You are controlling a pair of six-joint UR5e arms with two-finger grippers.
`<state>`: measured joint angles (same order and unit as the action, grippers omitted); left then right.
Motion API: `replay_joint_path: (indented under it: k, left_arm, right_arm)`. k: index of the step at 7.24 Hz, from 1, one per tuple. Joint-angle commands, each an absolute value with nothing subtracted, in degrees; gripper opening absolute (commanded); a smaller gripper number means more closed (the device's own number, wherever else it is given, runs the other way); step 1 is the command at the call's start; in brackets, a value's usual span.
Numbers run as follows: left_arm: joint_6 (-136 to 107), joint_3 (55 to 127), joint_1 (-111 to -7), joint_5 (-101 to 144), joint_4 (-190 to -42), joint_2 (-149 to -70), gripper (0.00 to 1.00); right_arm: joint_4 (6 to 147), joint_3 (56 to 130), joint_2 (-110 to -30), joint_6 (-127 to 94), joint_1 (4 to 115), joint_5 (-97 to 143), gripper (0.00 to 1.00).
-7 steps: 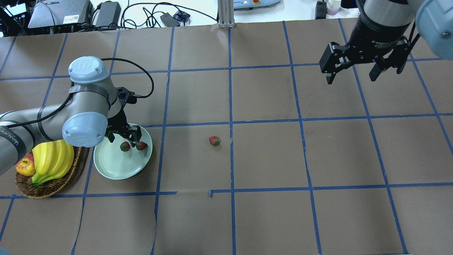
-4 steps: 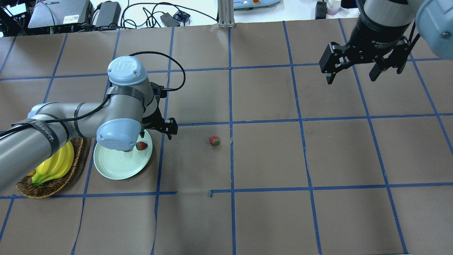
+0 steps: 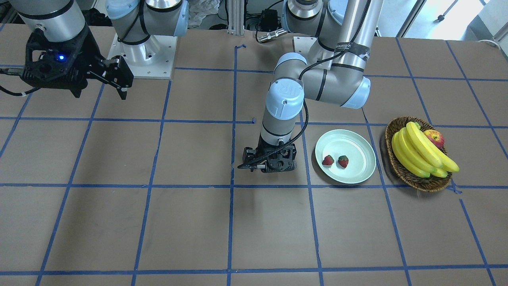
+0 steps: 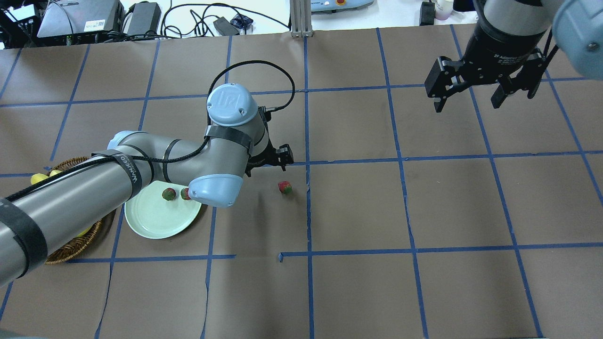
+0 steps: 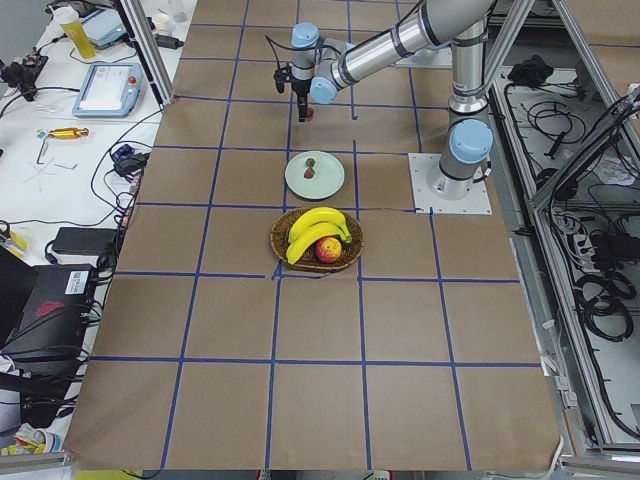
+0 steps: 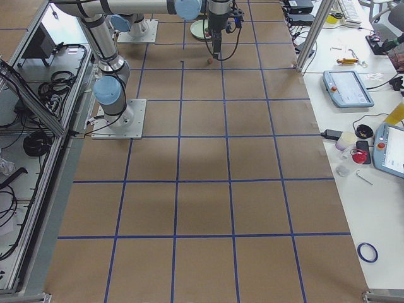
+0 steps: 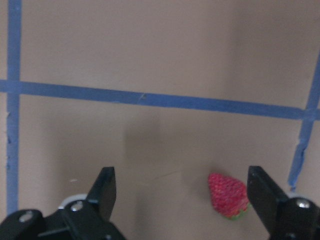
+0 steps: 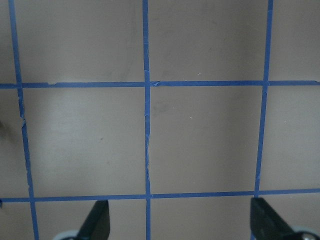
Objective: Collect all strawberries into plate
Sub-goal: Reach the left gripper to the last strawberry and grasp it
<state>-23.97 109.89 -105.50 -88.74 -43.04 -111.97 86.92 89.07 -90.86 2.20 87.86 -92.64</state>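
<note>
Two strawberries (image 4: 168, 193) (image 4: 185, 193) lie in the pale green plate (image 4: 155, 221); they also show in the front view (image 3: 328, 160) (image 3: 343, 161) on the plate (image 3: 353, 151). A third strawberry (image 4: 284, 187) lies on the brown table to the plate's right. My left gripper (image 4: 266, 162) is open and empty, low over the table just beyond that strawberry. In the left wrist view the strawberry (image 7: 228, 195) sits between the fingers, close to the right one; the gripper (image 7: 182, 192) is open. My right gripper (image 4: 466, 104) is open and empty, high at the far right.
A wicker basket (image 3: 416, 182) with bananas (image 3: 416, 153) and an apple (image 3: 434, 138) stands beside the plate, on its side away from the loose strawberry. Blue tape lines grid the table. Cables and boxes lie beyond the far edge.
My left arm has swung from over the plate to the right, towards the loose strawberry, with its gripper open and empty. The right arm has not moved.
</note>
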Motion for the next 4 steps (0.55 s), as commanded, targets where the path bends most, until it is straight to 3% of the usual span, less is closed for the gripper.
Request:
replay_joint_path:
  k: [1, 2, 3, 4]
  left_arm:
    - [-27.0, 108.6, -108.3, -88.6, -40.8, -115.6, 0.93]
    - [-27.1, 108.7, -109.3, -88.8, -40.9, -116.4, 0.87]
    - [-26.8, 108.7, -109.6, -89.1, -40.9, -116.6, 0.75]
    - [-26.2, 108.6, -109.6, -89.5, -41.3, -116.5, 0.57]
  right_arm:
    - [86.9, 89.0, -90.8, 2.2, 87.9, -92.6, 1.00]
    - [86.8, 89.0, -90.8, 2.2, 87.9, -92.6, 1.00]
    - [86.8, 89.0, -90.8, 2.2, 87.9, -92.6, 1.00]
    - [86.8, 89.0, -90.8, 2.2, 87.9, -92.6, 1.00]
